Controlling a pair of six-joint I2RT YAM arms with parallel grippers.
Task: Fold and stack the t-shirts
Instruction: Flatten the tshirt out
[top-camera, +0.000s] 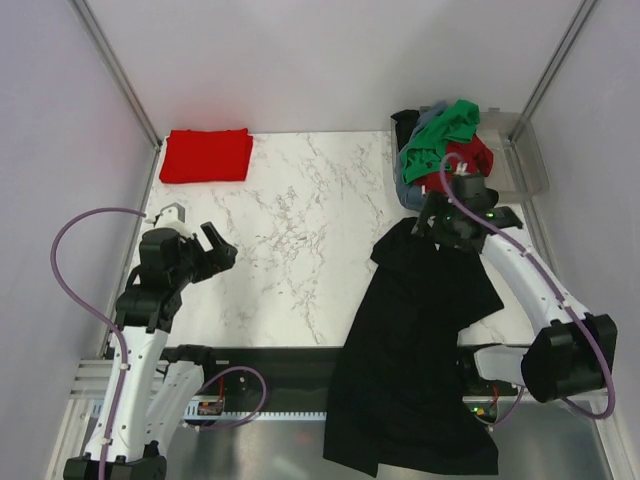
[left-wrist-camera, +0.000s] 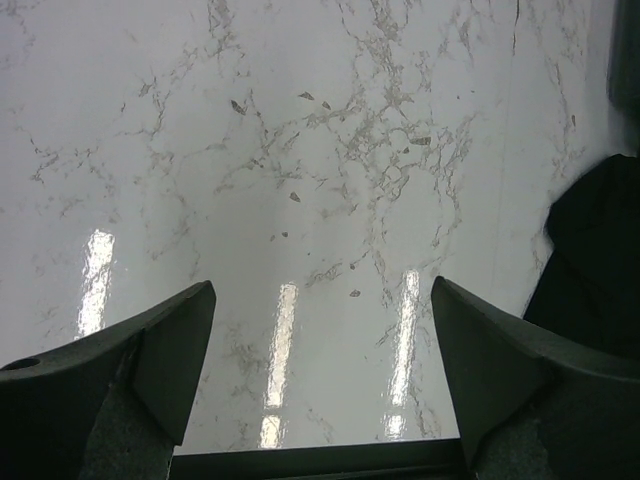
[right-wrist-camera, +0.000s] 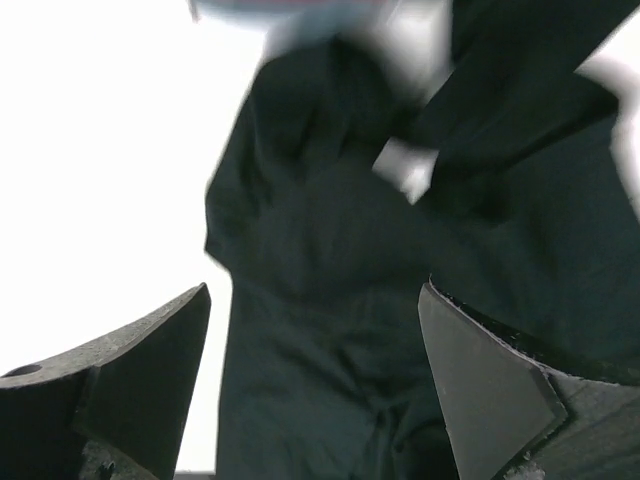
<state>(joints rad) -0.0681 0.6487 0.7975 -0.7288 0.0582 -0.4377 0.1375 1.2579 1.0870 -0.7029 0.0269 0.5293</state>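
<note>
A large black t-shirt (top-camera: 415, 350) lies crumpled on the right of the marble table and hangs over the near edge. My right gripper (top-camera: 432, 225) is open just above its far end; in the right wrist view the black cloth (right-wrist-camera: 330, 330) fills the space between the open fingers. A folded red t-shirt (top-camera: 207, 155) lies at the far left. A pile of green (top-camera: 440, 135), red (top-camera: 470, 160) and grey-blue t-shirts sits at the far right. My left gripper (top-camera: 222, 250) is open and empty over bare marble at the left; the black shirt's edge (left-wrist-camera: 595, 260) shows at its right.
A clear plastic bin (top-camera: 525, 160) stands at the far right with the pile partly in it. Grey walls with metal rails enclose the table. A black strip (top-camera: 260, 365) runs along the near table edge.
</note>
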